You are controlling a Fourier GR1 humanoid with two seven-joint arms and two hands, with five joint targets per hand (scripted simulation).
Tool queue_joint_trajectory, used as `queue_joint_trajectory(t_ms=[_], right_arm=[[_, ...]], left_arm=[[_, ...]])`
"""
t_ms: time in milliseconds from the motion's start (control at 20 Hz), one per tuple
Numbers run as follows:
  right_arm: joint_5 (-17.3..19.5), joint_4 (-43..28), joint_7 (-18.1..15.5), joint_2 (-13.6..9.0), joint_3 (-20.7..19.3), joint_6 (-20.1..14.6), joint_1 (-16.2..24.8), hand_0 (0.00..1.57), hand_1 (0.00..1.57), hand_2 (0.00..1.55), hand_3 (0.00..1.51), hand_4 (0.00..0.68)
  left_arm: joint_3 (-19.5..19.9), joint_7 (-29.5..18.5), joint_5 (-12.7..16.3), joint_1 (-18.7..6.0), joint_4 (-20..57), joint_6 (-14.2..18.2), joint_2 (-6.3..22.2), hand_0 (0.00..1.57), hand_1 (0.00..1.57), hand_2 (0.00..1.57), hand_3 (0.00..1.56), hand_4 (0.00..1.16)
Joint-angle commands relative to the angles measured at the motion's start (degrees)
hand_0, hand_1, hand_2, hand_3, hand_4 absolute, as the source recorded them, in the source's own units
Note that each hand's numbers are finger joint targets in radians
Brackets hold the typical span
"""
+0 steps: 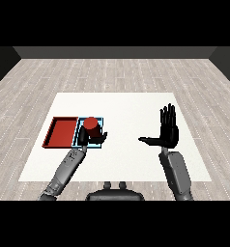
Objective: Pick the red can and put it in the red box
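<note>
Cylinder-shaped red can (91,125) in curled left hand (94,138)

Upright red can (91,125) over light blue tray (100,121)

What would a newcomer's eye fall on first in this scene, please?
Probably the red can, upright over the light blue tray at the table's left, with the left hand curled round it. Next, the red tray just left of it, and the right hand raised open above the white table.
</note>
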Motion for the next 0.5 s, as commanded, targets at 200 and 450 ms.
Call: queue_joint_trajectory(t_ms=[200, 450], right_arm=[[0.23, 8.81, -6.04, -1.82, -3.72, 4.92, 8.41, 0.0, 0.0, 0.0, 0.0, 0.0], [0.66, 11.82, -8.31, -1.16, -2.79, 7.89, 10.93, 0.0, 0.0, 0.0, 0.0, 0.0]], left_arm=[[5.73, 5.0, -4.05, 0.64, -2.89, -0.49, 8.81, 1.57, 1.57, 1.56, 1.42, 1.12], [9.15, 7.8, -7.86, -6.44, 7.6, -1.28, 11.13, 1.57, 1.57, 1.53, 1.4, 1.12]])
